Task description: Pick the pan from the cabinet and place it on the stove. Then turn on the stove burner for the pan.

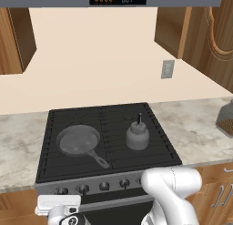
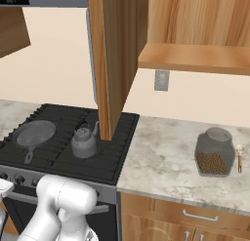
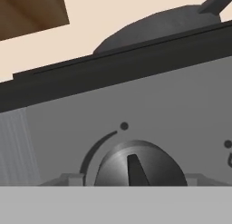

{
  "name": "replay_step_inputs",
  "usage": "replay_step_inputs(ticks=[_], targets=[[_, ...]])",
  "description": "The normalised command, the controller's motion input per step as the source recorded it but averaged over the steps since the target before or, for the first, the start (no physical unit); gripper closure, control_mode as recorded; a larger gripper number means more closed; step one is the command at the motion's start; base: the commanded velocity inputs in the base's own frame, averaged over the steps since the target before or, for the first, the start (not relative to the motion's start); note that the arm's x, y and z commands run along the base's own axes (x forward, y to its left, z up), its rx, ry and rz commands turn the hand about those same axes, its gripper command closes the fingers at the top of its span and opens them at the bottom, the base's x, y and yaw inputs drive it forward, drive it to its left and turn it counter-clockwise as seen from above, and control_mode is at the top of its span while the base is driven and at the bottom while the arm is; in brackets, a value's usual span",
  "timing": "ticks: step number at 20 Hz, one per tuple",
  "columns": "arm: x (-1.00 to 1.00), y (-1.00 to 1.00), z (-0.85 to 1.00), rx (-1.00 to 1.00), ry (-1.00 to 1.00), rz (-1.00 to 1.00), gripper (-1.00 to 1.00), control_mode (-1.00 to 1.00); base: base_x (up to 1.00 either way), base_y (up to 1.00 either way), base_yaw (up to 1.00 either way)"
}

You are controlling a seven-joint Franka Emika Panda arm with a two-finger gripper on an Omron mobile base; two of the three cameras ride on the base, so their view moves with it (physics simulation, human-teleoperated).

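Note:
The dark-grey pan (image 1: 78, 140) (image 2: 34, 132) lies on the front-left burner of the black stove (image 1: 150, 110) (image 2: 53, 113), its handle pointing toward the front. My gripper (image 1: 59, 202) (image 3: 134, 177) is low at the stove's grey front strip, against the leftmost knob (image 3: 136, 166) (image 1: 61, 191). It is open, one fingertip on each side of the knob. In the hand view the knob's pointer stands nearly upright, and the pan (image 3: 158, 23) rises above the stove's front edge. The wooden cabinet (image 2: 195, 57) is open, its door (image 2: 114, 54) swung out over the stove's right side.
A pale-grey kettle (image 1: 137, 135) (image 2: 84, 141) stands on the front-right burner. A glass jar (image 2: 214, 152) and a wooden spoon (image 2: 239, 157) are on the marble counter to the right. Wooden drawers (image 2: 195, 215) sit under that counter.

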Motion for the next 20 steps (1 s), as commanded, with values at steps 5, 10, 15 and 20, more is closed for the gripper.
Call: replay_step_inputs(ticks=[5,10,15,20], targets=[[0.0,0.0,0.0,0.0,0.0,0.0,1.0,-1.0,0.0,0.0,0.0],[-0.01,0.0,0.02,-0.04,0.0,0.0,1.0,-1.0,0.0,0.0,0.0],[-0.1,0.0,0.13,-0.25,0.0,0.0,1.0,-1.0,0.0,0.0,0.0],[-0.15,0.0,0.07,-0.39,0.0,0.0,1.0,-1.0,0.0,0.0,0.0]])
